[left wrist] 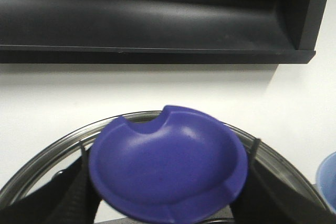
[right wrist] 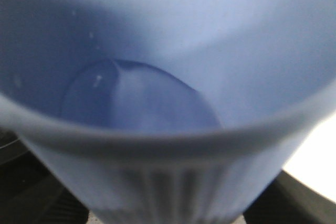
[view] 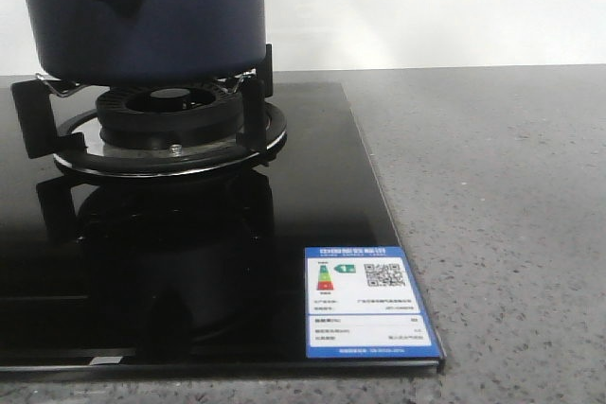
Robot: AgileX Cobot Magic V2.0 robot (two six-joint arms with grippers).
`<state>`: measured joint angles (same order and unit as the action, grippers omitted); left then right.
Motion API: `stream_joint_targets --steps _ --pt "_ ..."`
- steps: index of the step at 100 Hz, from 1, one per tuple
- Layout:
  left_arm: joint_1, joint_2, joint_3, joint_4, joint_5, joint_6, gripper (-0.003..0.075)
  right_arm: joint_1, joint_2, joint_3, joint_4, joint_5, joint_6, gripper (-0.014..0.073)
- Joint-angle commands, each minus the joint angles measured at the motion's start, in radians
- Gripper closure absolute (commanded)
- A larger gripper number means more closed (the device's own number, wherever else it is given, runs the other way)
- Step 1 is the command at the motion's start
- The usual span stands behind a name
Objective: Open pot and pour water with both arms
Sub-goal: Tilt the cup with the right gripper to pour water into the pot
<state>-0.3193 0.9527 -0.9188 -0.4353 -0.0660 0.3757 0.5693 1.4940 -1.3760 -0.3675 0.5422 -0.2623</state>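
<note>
Light blue ribbed cup (right wrist: 173, 129) fills my R wrist cam, tilted, water inside; R grip state can't tell. Navy pot (view: 151, 11) sits on burner grate (view: 166, 130). My L fingers (left wrist: 73, 192) flank blue lid (left wrist: 168, 166); can't tell if clamped.

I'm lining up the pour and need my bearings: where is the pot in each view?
Front: the pot is at top left, sitting on the burner, with its top cut off.
Left wrist: only a steel ring shows, likely its rim, behind the lid.
Right wrist: not clearly in it; the cup fills the picture.
Shared landmark: the cup, also at the edge of the left wrist view.
</note>
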Motion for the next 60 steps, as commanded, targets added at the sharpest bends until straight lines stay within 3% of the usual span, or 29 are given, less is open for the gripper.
stream_joint_targets --steps 1,30,60 --pt "0.006 -0.018 -0.039 0.003 -0.103 -0.004 0.0358 0.023 -0.006 -0.089 -0.088 -0.032 0.0 0.0218" --pt "0.006 -0.018 -0.039 0.003 -0.103 -0.004 0.0358 0.101 0.071 -0.167 -0.402 0.043 0.0 0.0218" --pt "0.006 -0.018 -0.039 0.003 -0.103 -0.004 0.0358 0.112 0.079 -0.167 -0.559 0.016 0.0 0.0218"
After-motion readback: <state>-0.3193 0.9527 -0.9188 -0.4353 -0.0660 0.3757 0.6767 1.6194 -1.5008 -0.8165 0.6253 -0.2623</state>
